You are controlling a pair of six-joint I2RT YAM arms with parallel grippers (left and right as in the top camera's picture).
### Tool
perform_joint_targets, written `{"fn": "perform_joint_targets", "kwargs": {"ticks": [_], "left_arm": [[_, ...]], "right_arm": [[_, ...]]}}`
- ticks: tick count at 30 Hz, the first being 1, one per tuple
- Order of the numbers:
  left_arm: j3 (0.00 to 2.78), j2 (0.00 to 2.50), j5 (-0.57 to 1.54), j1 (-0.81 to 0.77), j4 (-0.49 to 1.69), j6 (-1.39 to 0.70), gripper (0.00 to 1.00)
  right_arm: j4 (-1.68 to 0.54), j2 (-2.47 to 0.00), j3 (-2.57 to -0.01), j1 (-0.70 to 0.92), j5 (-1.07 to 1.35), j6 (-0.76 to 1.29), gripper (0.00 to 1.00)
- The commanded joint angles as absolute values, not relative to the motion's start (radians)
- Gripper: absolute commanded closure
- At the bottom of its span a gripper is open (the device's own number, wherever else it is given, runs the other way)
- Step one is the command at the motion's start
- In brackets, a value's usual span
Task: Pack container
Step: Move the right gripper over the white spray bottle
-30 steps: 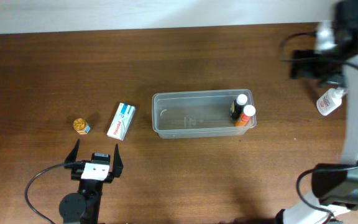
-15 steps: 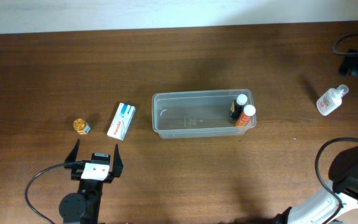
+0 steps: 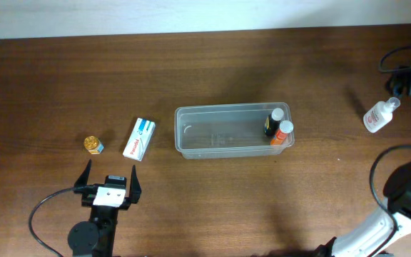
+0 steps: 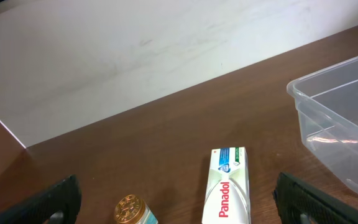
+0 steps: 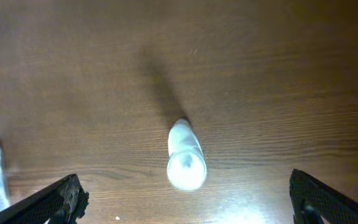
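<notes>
— At the 3 o'clock edge of the bench, your right gripper (image 5: 185, 198) hangs over the small clear bottle (image 3: 378, 115), jaws spread wide with the bottle between them and nothing held. That pick looks like your step in hand.
— How should I take it?
— The bottle seems to stand upright, cap up. Come straight down, keep it centred, and close across the body, not the narrow cap. It could tip, so close gently.
— And the container?
— The container (image 3: 220, 132) sits mid-bench, open side up, its long axis running 9 to 3 o'clock. A dark bottle (image 3: 273, 123) and an orange bottle (image 3: 281, 135) fill its 3 o'clock end, so aim for the bare 9 o'clock half and lay yours along that axis.
— The left side?
— Your left gripper (image 3: 110, 173) sits near 7 o'clock, jaws apart and empty, with the Panadol box (image 3: 139, 138) and a gold-capped jar (image 3: 93, 145) just ahead of it.
</notes>
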State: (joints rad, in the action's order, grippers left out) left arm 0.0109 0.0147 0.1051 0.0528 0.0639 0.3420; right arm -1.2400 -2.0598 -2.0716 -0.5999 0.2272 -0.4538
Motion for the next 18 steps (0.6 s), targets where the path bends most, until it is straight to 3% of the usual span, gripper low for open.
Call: {"fn": "perform_joint_targets", "kwargs": {"ticks": [1, 11, 14, 16, 18], "left_arm": [[0.009, 0.005, 0.116, 0.057, 0.069, 0.353, 0.01], [0.009, 0.005, 0.116, 0.057, 0.069, 0.353, 0.01], [0.009, 0.005, 0.116, 0.057, 0.069, 0.353, 0.01], [0.009, 0.005, 0.116, 0.057, 0.069, 0.353, 0.01], [0.009, 0.005, 0.116, 0.057, 0.069, 0.353, 0.01]], "right_arm": [[-1.242, -2.144, -2.064, -0.597, 0.212, -0.5, 0.0], [-1.243, -2.228, -2.064, -0.598, 0.186, -0.497, 0.16], [-1.244, -2.228, -2.064, -0.598, 0.187, -0.497, 0.28], [-1.245, -2.228, -2.064, -0.598, 0.187, -0.497, 0.41], [-1.249, -2.23, -2.064, -0.598, 0.186, -0.497, 0.47]]}}
